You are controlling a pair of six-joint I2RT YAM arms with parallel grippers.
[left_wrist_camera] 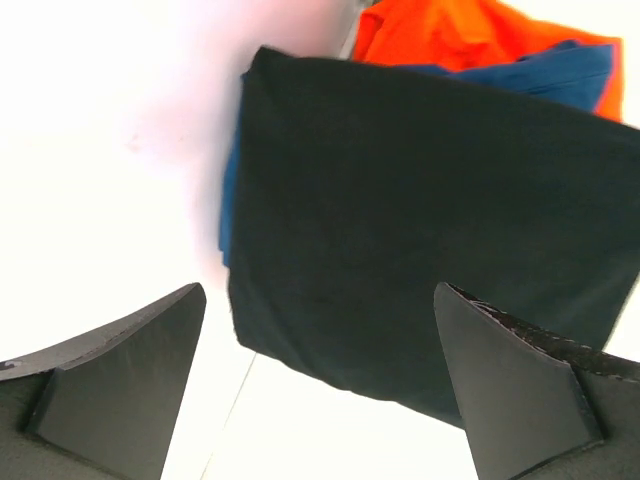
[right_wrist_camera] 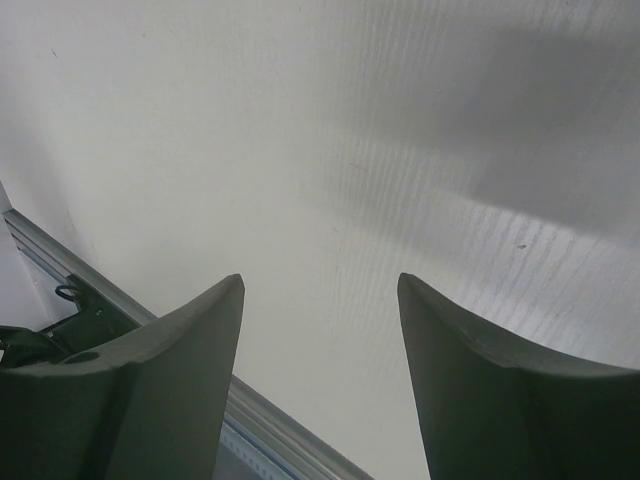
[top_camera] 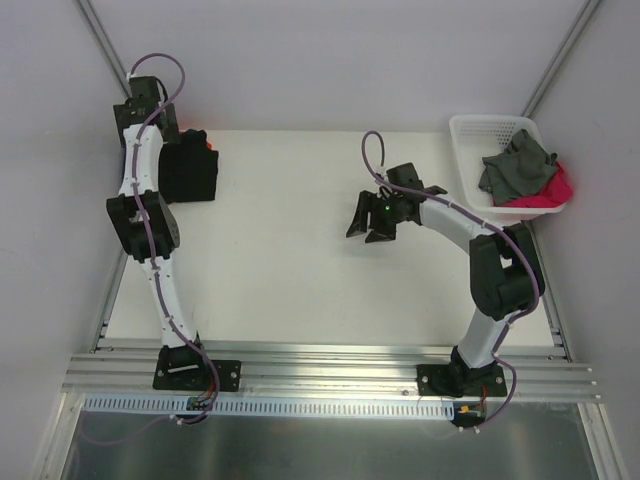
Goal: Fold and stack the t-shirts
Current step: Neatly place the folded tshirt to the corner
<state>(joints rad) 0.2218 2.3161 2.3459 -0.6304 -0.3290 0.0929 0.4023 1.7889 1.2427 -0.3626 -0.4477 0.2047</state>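
A folded black t-shirt (left_wrist_camera: 430,210) lies on top of a stack at the table's far left (top_camera: 190,168). Under it, a blue t-shirt (left_wrist_camera: 560,70) shows at the edges and an orange t-shirt (left_wrist_camera: 450,30) sticks out behind. My left gripper (left_wrist_camera: 320,290) hovers over the stack. Its jaws are open wide with nothing between them. My right gripper (top_camera: 372,222) hangs open over the bare middle of the table (right_wrist_camera: 330,130), holding nothing.
A white slotted basket (top_camera: 470,150) stands at the back right. It holds a crumpled grey cloth (top_camera: 515,165) and a pink one (top_camera: 552,190). Metal rails (top_camera: 330,375) run along the near edge by the arm bases. White walls close in both sides.
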